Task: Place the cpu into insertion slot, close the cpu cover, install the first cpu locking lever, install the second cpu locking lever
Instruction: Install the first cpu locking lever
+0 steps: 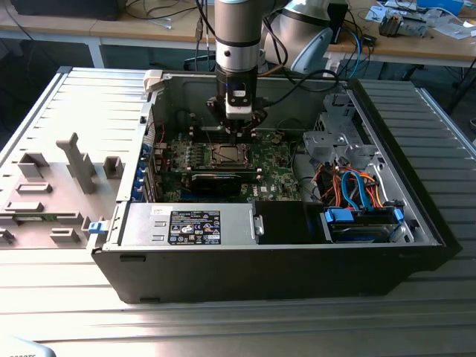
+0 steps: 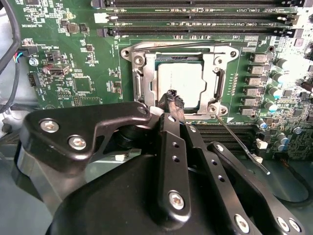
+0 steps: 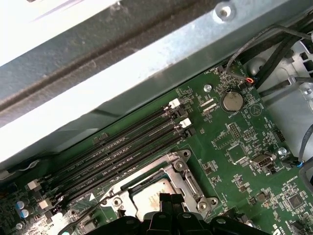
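The cpu point(image 2: 182, 83) is seen seated in the insertion slot point(image 1: 227, 155), its flat silver top showing through the window of the cpu cover point(image 2: 216, 73), which is folded down flat around it. The gripper point(image 2: 172, 98) is held just over the edge of the cover, its black fingertips drawn narrowly together with nothing seen between them. In the second wrist view one thin locking lever point(image 2: 239, 142) is angled out from a corner of the socket across the green motherboard point(image 2: 83, 73). A second thin rod point(image 2: 181, 45) is laid along the socket edge nearest the memory slots point(image 2: 195, 17); whether it is latched cannot be told. A coin battery point(image 3: 232, 101) is mounted farther out on the board.

The board is housed in an open computer case point(image 1: 416, 245), laid on its side. Inside it a black labelled unit point(image 1: 193, 227), a drive bay with blue tabs point(image 1: 361, 222) and a bundle of blue and orange cables point(image 1: 353, 186) are packed. A grey board with upright holders and blocks is laid flat at the exterior view's left. The case is set on a ribbed metal table point(image 1: 245, 327). Wooden benches point(image 1: 439, 46) strewn with cables are seen behind.
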### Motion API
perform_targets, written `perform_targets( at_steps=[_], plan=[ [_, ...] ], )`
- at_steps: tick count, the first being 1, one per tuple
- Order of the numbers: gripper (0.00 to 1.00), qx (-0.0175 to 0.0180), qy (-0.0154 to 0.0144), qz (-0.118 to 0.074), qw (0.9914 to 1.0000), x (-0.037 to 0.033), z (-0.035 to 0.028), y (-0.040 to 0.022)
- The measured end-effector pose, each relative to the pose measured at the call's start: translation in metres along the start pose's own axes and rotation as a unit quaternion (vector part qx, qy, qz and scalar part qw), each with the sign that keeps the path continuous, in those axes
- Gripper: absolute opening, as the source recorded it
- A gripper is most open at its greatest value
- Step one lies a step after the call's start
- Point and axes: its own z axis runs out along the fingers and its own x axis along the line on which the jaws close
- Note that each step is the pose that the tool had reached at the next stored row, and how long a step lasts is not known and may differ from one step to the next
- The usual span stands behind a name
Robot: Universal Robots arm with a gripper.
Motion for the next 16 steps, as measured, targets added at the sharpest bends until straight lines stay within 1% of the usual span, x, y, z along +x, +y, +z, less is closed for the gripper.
perform_targets(
  at_steps=[16],
  plan=[
    [0.11, -0.0008, -0.0002, -0.015, 0.99988, 0.0000, 0.0000, 0.0000]
  ],
)
